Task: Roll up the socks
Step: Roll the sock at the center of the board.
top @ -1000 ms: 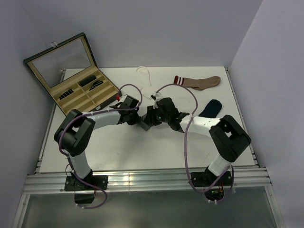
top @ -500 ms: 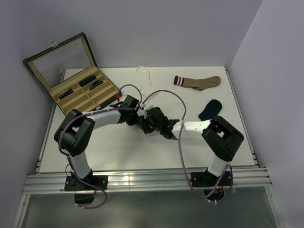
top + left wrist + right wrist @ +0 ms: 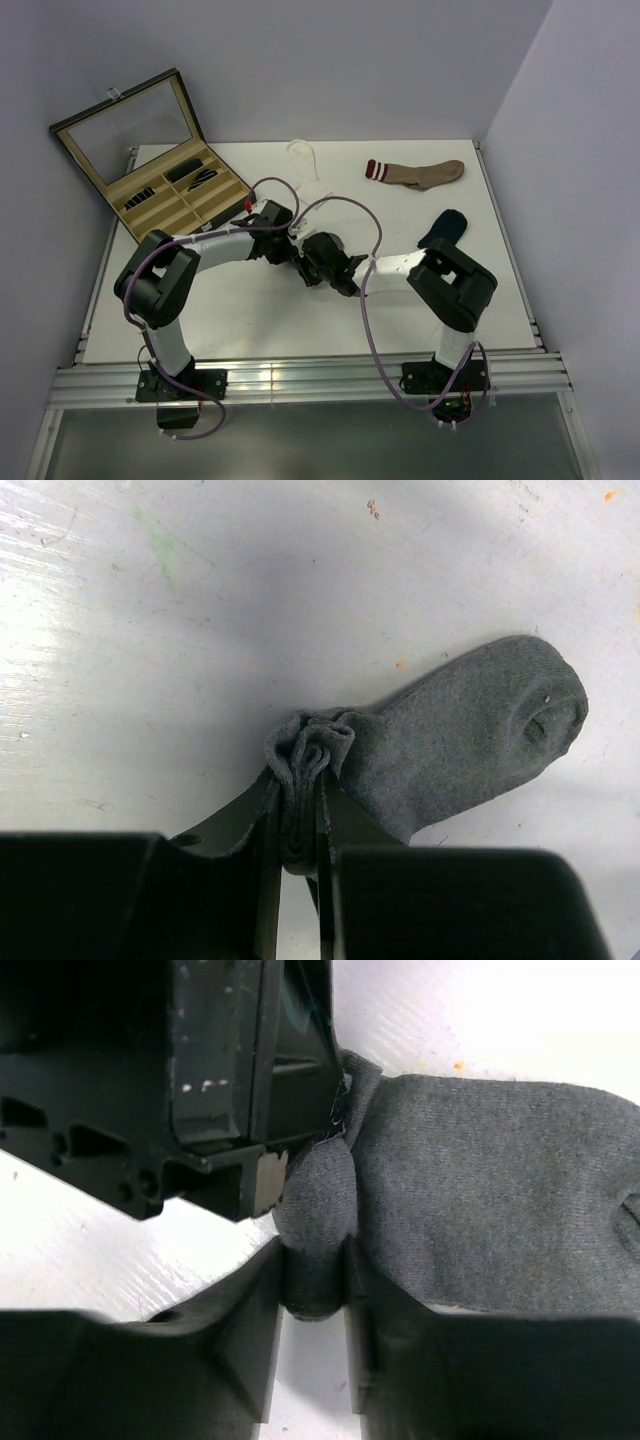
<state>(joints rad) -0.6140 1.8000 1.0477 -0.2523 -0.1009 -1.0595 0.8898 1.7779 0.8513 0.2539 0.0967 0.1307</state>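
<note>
The dark grey sock (image 3: 460, 740) lies on the white table with its cuff end bunched into folds. My left gripper (image 3: 300, 780) is shut on that bunched cuff. My right gripper (image 3: 315, 1260) is shut on a fold of the same sock (image 3: 500, 1210), right beside the left gripper's fingers (image 3: 230, 1090). In the top view both grippers meet mid-table, left gripper (image 3: 293, 254), right gripper (image 3: 313, 268), and they hide most of the sock. The navy sock (image 3: 443, 229) lies flat at the right. The white sock (image 3: 305, 160) lies at the back.
A tan sock with red-striped cuff (image 3: 415, 173) lies at the back right. An open display case (image 3: 150, 160) with sectioned trays stands at the back left. The arms' cables loop above the table's middle.
My right gripper has turned and moved down to close beside the left gripper on the grey sock. The left arm has hardly moved.
</note>
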